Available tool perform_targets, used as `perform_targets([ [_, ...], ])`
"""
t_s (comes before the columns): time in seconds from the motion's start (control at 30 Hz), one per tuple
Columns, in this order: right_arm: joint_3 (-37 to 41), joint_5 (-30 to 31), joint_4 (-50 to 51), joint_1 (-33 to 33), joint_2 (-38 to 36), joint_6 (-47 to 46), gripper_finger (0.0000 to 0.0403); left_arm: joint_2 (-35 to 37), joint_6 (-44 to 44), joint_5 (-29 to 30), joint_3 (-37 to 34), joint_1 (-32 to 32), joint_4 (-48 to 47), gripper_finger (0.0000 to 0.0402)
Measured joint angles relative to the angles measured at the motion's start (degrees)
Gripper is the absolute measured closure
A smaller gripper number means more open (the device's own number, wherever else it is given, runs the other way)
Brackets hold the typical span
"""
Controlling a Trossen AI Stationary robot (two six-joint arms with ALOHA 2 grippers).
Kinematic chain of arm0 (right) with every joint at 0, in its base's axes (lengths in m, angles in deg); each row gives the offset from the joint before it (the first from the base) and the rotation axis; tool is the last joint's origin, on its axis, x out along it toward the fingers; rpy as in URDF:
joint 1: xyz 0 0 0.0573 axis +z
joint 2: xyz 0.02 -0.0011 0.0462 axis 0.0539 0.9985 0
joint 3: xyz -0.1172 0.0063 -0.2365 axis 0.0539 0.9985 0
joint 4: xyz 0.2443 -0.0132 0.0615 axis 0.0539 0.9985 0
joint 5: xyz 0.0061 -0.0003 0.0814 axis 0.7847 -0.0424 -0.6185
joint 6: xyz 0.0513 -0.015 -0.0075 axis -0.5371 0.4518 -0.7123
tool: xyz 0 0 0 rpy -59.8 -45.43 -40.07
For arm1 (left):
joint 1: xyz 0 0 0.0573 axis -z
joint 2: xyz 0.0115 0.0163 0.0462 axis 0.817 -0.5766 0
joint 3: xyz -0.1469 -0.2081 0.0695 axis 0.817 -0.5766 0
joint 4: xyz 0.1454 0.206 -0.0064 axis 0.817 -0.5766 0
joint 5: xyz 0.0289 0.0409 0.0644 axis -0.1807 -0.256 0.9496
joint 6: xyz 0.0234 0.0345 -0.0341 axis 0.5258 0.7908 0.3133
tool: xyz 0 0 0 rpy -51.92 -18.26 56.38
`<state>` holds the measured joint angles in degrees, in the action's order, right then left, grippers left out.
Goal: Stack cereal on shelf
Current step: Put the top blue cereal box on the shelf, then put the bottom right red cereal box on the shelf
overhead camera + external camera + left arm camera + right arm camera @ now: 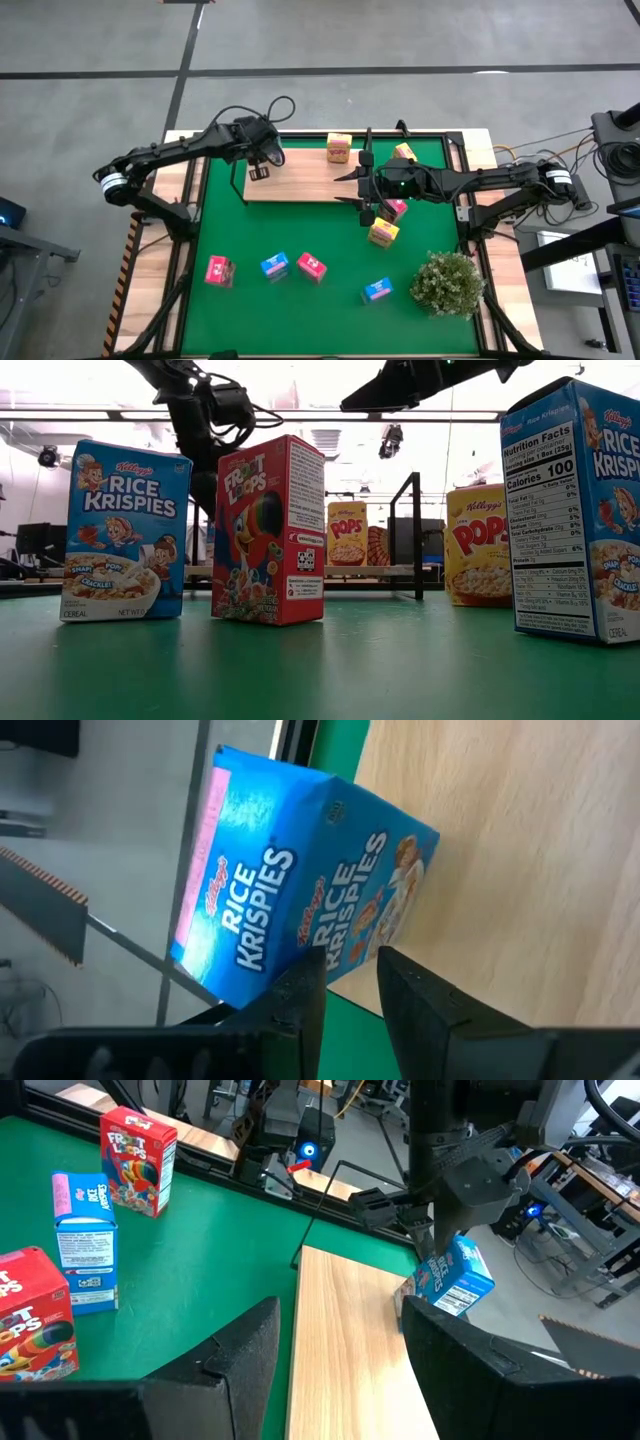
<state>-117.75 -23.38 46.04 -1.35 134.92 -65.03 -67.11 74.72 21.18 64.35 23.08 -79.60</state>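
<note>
The left gripper (262, 160) is hovering at the left end of the flat light-wood shelf board with thin black posts (300, 180), its dark fingers (300, 995) clamping a small blue Rice Krispies carton (300, 895). In the right wrist view that carton (452, 1276) is hanging tilted under the gripper, just above the board's far end, and whether a corner is touching the wood is hard to tell.

The right gripper (358, 186) is sitting over the right end of the board with its jaws spread wide and nothing between them. Beside it, at the board's right edge, a pink-red carton (395, 209) and a yellow carton (384, 233) are on the large green table mat (330, 240).

A yellow Corn Pops carton (339, 148) is standing on the rear edge of the shelf, and another yellow one (404, 152) is lying behind the right arm.

Nearer the front, a pink-red Froot Loops carton (218, 270), a blue carton (274, 265), a second pink-red carton (311, 266) and a further blue carton (377, 290) are standing apart on the mat, with a bushy green plant (447, 283) at the front right corner.
</note>
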Motion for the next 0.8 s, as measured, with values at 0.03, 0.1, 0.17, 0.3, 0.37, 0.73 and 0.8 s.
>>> perform_targets([
  [0.03, 0.0, 0.0, 0.0, 0.0, 0.0, 0.0, 0.0202, 0.0, -0.2, -0.9, 0.0, 0.0, -0.1, 0.0325],
  [0.1, 0.0, 0.0, 0.0, 0.0, 0.0, 0.0, 0.0202, 0.0, -0.6, -2.2, 0.1, 0.1, -0.5, 0.0325],
  [0.17, 0.0, 0.0, 0.0, 0.0, 0.0, 0.0, 0.0202, 0.0, -1.7, -2.8, 0.5, 0.7, -1.3, 0.0325],
  [0.3, 0.0, 0.0, 0.0, 0.0, 0.0, -0.7, 0.0202, 0.7, -6.9, -3.6, 1.4, 3.2, -4.6, 0.0325],
  [0.37, 0.0, 0.0, 0.0, 0.0, 0.0, -1.8, 0.0202, 1.6, -10.1, -4.3, 1.4, 5.4, -5.9, 0.0325],
  [0.73, -0.1, -0.1, 0.0, 0.3, 1.6, -16.4, 0.0202, 9.6, -23.7, -7.8, 1.1, 27.5, -4.8, 0.0325],
  [0.8, -1.0, -0.1, -0.4, 0.4, 2.4, -19.3, 0.0202, 10.6, -25.0, -7.9, 1.1, 32.5, -2.8, 0.0325],
])
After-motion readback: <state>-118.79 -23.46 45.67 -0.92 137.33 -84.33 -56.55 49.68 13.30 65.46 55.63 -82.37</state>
